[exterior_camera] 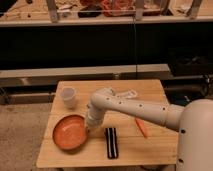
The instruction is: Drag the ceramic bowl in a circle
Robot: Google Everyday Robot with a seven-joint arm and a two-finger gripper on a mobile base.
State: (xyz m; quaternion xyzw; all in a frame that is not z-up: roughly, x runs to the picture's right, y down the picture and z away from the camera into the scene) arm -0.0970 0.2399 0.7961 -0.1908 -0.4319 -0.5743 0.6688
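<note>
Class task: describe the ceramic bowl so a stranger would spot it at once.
Find the wooden table, then its front left corner. The ceramic bowl there, with the gripper at its right edge, is wide, shallow and orange-red, unlike the small white cup behind it.

Looks like a robotics lab or workshop. Long cluttered benches (105, 20) across the back, hanging cable (136, 45), small wooden table (150, 148) on speckled floor (22, 130). Gripper (90, 129) down at ceramic bowl (69, 133) rim.

White cup (69, 96), black striped object (112, 142), orange item (141, 127) (carrot, perhaps) on wooden table (152, 150).
</note>
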